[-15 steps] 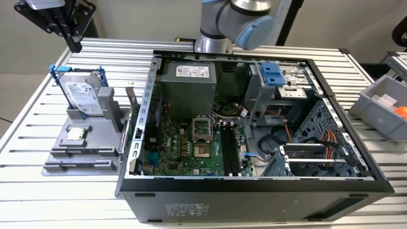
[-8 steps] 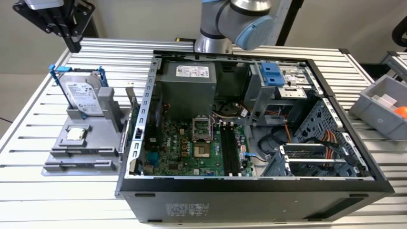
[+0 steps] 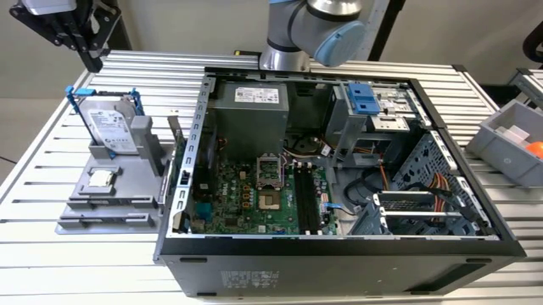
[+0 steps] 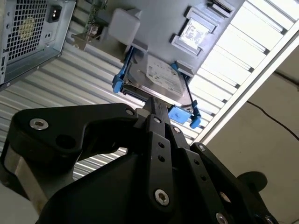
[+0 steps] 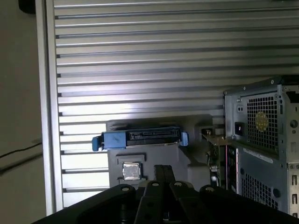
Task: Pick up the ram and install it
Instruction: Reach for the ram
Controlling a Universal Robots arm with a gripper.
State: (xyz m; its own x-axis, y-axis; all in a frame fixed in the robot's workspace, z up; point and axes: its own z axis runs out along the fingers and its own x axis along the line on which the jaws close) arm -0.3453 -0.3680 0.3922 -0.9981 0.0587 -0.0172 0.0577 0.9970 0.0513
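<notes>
A black claw hangs over the far corner of a ribbed aluminium table at the exterior view's left, its fingers drawn narrow and pressed together on nothing; below the claw, a silver hard drive in a blue frame stands on edge in a grey holder; a small square processor chip lies flat on that holder, lower again and well apart from the claw; the ram, a thin dark stick, sits in a long low slot at the holder's near end, below the claw and a little toward the exterior view's right of it, untouched; farther from the claw on that side, an open computer case lies on the table, its green motherboard and black memory slots facing up; the arm's grey-and-blue base rises behind the case; farthest from the claw, at the exterior view's right, a grey bin holds something orange; in the first wrist view, pale floor borders the table, a black cable trailing across it.
</notes>
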